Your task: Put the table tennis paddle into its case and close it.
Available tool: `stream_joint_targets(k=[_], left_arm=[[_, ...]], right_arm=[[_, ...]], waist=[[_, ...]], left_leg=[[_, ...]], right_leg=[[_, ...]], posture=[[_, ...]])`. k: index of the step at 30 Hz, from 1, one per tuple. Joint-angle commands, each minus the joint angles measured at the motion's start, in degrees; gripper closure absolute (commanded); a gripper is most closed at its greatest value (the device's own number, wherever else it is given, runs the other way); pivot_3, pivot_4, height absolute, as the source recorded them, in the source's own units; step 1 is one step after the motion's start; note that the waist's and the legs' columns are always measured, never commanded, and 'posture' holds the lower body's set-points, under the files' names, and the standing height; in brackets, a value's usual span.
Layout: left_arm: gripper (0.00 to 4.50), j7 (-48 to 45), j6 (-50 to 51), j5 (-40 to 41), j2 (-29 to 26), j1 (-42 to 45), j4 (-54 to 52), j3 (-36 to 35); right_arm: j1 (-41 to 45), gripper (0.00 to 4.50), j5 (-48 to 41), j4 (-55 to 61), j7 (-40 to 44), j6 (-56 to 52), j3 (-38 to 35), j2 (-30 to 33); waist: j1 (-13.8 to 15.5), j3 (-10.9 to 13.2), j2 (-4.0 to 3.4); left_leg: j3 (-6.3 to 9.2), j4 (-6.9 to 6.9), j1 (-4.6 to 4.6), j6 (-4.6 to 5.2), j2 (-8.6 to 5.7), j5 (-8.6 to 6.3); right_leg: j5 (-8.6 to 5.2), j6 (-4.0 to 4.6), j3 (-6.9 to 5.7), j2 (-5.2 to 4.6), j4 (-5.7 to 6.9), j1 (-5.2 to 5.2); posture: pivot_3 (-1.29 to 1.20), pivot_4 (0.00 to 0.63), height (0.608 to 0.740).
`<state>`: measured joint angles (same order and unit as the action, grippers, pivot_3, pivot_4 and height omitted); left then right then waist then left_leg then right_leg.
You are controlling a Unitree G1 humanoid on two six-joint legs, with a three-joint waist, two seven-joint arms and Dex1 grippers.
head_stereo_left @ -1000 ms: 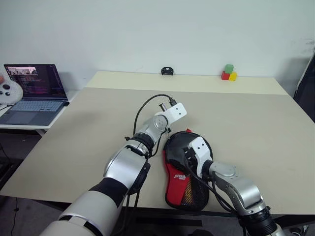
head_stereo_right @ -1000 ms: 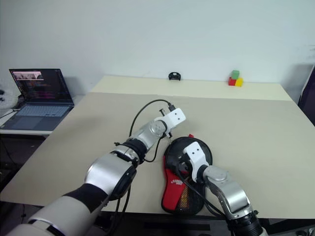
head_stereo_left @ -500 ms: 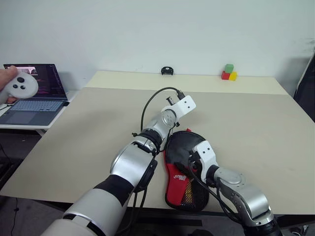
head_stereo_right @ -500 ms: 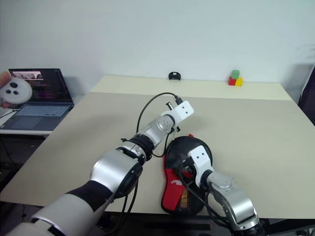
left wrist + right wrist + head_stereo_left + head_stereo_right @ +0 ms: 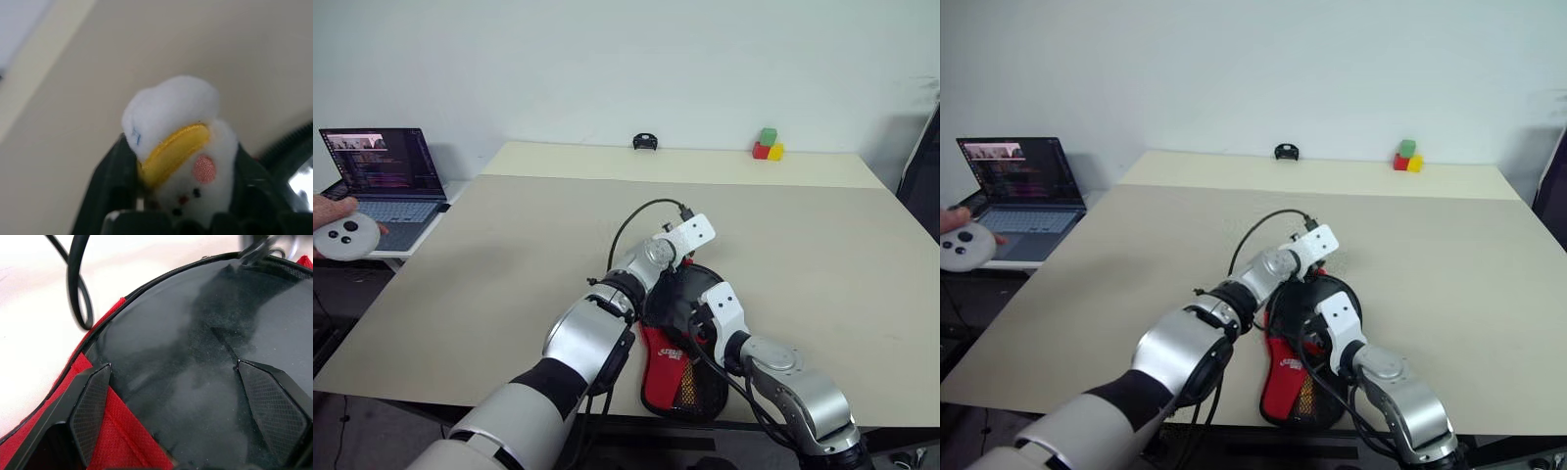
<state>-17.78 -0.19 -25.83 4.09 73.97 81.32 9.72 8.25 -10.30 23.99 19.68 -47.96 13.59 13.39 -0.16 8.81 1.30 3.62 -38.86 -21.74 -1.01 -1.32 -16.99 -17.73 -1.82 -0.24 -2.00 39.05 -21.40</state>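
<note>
The black and red case [image 5: 662, 364] lies near the table's front edge, its mesh panel toward me. On top it shows its own glossy black cover, with the red panel beside it; the table tennis paddle is not seen. My right gripper [image 5: 172, 365] stands open, its fingertips [image 5: 95, 401] spread wide over the black cover. My left gripper [image 5: 690, 266] is at the far end of the case. In the left wrist view the white ball charm [image 5: 171, 107] fills the gap between its fingers.
A laptop [image 5: 382, 181] stands on a side table at the left, where a person's hand holds a white controller [image 5: 342, 235]. Coloured blocks [image 5: 767, 145] and a small black object [image 5: 646, 142] sit at the table's far edge. A black cable [image 5: 80, 284] loops beside the case.
My left arm has swung right and down onto the far end of the case. The person's hand with the controller rose, then dropped. The right arm has shifted a little to the right and back toward me.
</note>
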Motion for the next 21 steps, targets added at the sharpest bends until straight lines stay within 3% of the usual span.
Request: stream_joint_targets(k=[1, 4, 12, 21], left_arm=[[1.07, -0.51, 0.04, 0.36, -0.17, 0.56, -1.81, -0.10], [0.04, -0.85, -0.23, 0.37, -0.49, 0.33, -1.87, -0.17], [0.04, -2.17, -0.89, 2.19, -2.59, 0.85, -2.16, -2.29], [0.04, 0.91, -4.44, 3.23, -13.08, 0.65, -2.76, -4.28]], right_arm=[[-2.64, 0.00, -0.10, -6.25, -0.21, -5.66, 1.21, 0.70], [-2.34, 0.00, -0.07, -6.64, -0.12, -5.50, 1.27, 0.60], [-0.43, 0.00, 0.19, -9.02, 0.77, -4.35, 1.28, 0.89], [1.20, 0.00, 0.00, -11.11, 3.50, -3.16, -0.95, 3.61]], waist=[[0.00, -0.04, 0.01], [0.00, -0.11, 0.03], [-0.17, -0.16, 0.08], [-1.34, -0.16, 0.08]], left_leg=[[0.01, 0.00, 0.00, 0.00, 0.00, 0.00], [0.03, 0.00, 0.02, 0.00, 0.00, 0.00], [0.07, 0.00, 0.12, 0.01, 0.00, 0.00], [0.16, 0.02, 0.30, 0.00, 0.00, 0.01]], right_leg=[[0.00, 0.00, -0.01, 0.00, 0.00, 0.01], [0.00, 0.00, -0.03, -0.04, -0.01, 0.05], [0.00, 0.00, -0.09, -0.04, 0.04, 0.13], [0.01, 0.01, -0.12, -0.05, 0.12, 0.26]], posture=[[0.00, 0.150, 0.740], [0.00, 0.150, 0.740], [0.00, 0.150, 0.740], [0.00, 0.150, 0.740]])
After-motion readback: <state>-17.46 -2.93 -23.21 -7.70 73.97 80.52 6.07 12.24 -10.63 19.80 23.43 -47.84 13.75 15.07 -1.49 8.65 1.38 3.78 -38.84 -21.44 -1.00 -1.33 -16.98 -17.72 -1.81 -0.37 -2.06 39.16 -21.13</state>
